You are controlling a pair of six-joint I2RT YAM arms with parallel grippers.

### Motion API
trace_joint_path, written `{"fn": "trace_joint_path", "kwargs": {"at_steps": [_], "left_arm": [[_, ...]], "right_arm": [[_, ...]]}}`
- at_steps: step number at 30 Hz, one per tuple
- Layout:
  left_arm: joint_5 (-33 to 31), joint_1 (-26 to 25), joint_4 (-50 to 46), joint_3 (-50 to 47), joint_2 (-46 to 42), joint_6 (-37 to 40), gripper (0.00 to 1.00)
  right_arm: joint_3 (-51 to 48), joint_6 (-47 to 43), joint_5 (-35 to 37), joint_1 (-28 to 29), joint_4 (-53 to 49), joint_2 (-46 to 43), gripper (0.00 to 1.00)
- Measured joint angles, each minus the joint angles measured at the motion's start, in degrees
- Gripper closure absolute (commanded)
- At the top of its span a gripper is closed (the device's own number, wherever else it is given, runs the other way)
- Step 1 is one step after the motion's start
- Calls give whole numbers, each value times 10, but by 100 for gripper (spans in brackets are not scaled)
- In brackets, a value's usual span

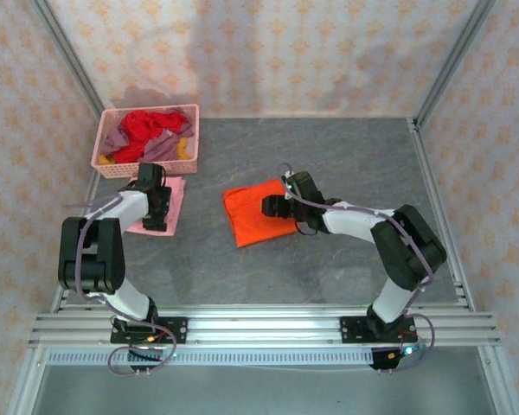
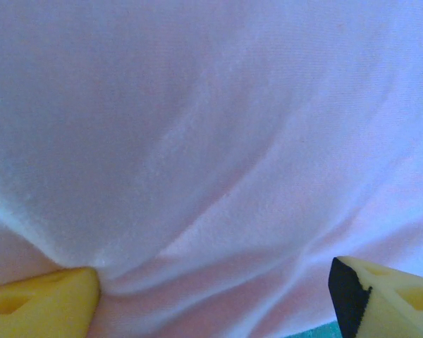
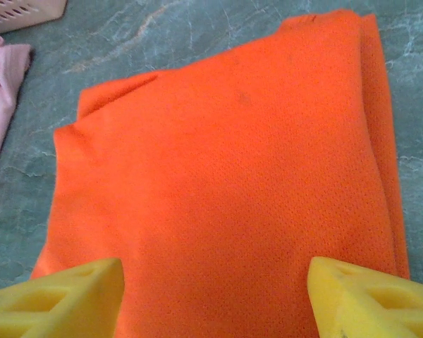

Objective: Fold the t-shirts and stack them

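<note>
Left end effector (image 2: 213, 282): jaws apart, pressed onto pink shirt (image 2: 211, 141) at left of counter (image 1: 346, 156), just near of basket (image 1: 112, 167). Right end effector (image 3: 215, 282): jaws apart, low over folded orange shirt (image 3: 225, 162), mid-counter. Red, mauve, yellow shirts (image 1: 147, 125) heaped in basket.

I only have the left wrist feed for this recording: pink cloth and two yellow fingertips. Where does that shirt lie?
Observer: The pink shirt lies flat on the near side of the basket, with the left gripper open on it.
Operator: And the right arm?
Observer: The right gripper is open over a folded orange shirt near the centre.
Operator: Any shirts not yet folded?
Observer: Yes, a red shirt, a mauve one and a yellow one are heaped in the basket.
</note>
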Motion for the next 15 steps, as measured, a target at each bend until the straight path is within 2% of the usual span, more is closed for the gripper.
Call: {"fn": "trace_joint_path", "kwargs": {"at_steps": [3, 5, 9, 11, 15], "left_arm": [[-3, -4, -24, -5, -33, 13, 0], [-13, -8, -44, -7, -66, 34, 0], [-38, -19, -77, 1, -136, 122, 0], [-40, -28, -78, 4, -161, 170, 0], [-28, -63, -73, 4, -197, 264, 0]], "right_arm": [[0, 0, 0, 0, 0, -10, 30], [0, 2, 4, 0, 0, -14, 30], [0, 15, 10, -10, -3, -14, 31], [2, 19, 10, -22, -12, -14, 34], [31, 24, 10, -45, -62, 9, 46]]}}
